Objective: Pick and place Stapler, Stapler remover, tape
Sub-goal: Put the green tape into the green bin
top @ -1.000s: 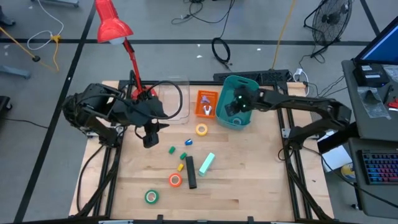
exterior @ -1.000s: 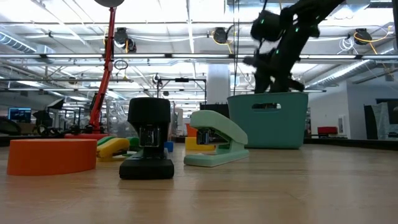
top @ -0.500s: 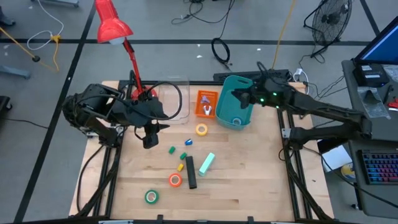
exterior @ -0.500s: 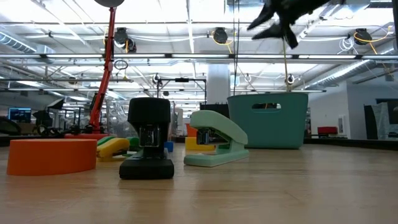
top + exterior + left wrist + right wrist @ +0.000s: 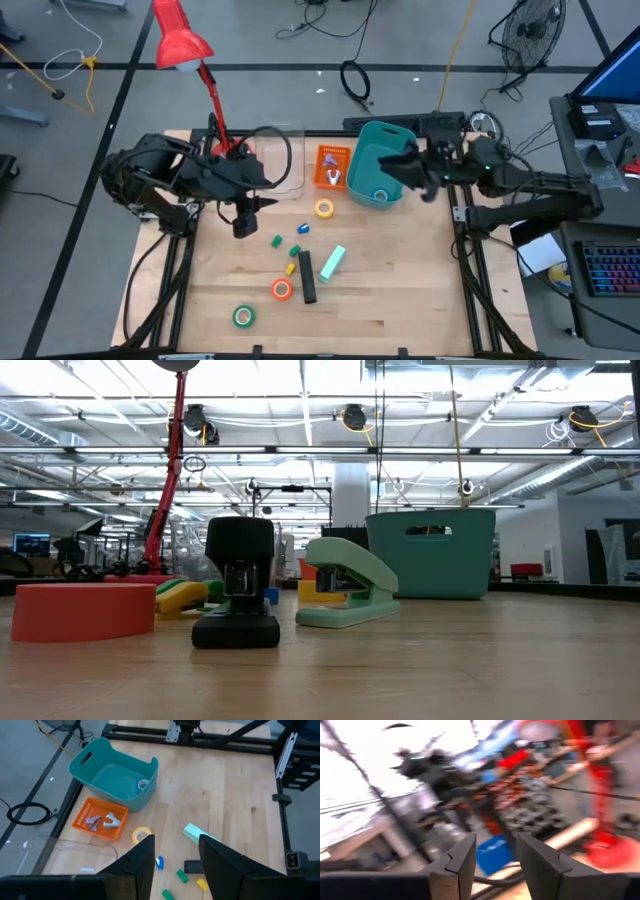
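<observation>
A red desk lamp (image 5: 180, 38) was seen at the wooden tabletop's (image 5: 400, 290) far left, beside a clear plastic container (image 5: 280, 160) and small coloured blocks (image 5: 296, 250).

The right wrist view is smeared throughout. In the low view, the orange tape roll (image 5: 83, 611) is wholly in view at nine o'clock, and the mint green stapler (image 5: 238, 595) partly hides the yellow roll (image 5: 180, 595).

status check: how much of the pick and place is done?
Done: blue tape lies in the teal bin. In hand: nothing; right tool is open over the bin, left tool open, waiting. Left: yellow, orange, green tapes, both staplers.
</observation>
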